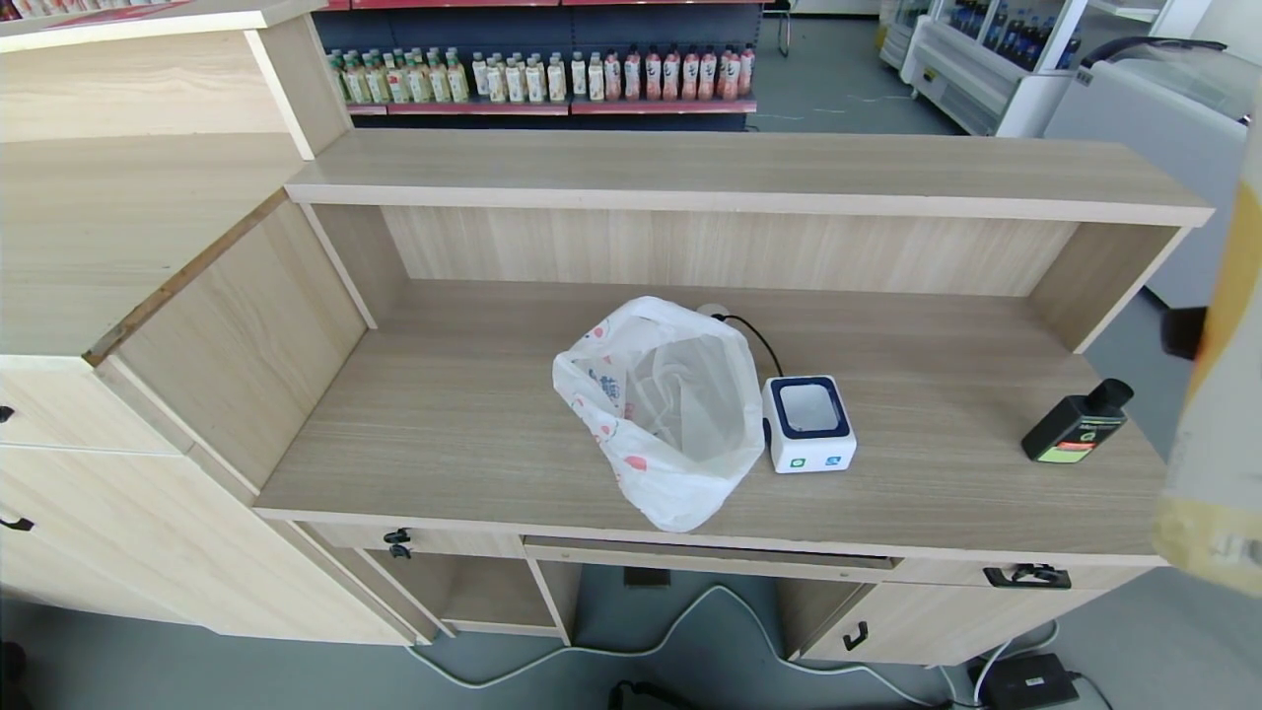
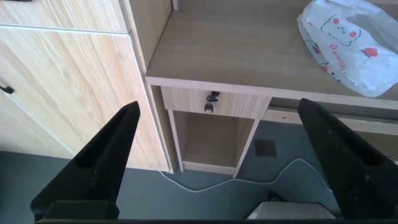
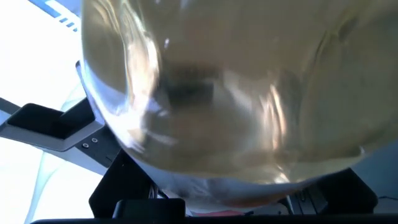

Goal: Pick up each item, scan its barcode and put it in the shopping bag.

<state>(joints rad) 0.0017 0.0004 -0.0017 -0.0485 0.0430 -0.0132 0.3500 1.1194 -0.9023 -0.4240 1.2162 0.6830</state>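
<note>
The right gripper (image 1: 1183, 332) clamps a pale yellow bottle (image 1: 1218, 424), held roughly upright above the right end of the counter (image 1: 937, 394). The scanner (image 1: 807, 422) lies lower and to its left, window up, against the shopping bag (image 1: 661, 414). The left gripper (image 2: 219, 106) hangs spread and empty, farther off.

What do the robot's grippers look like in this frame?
The left gripper has two flat, matte-black fingers tapering to blunt tips. The right gripper is black too, one finger plate bearing small screws, beside the clear yellowish bottle.
</note>
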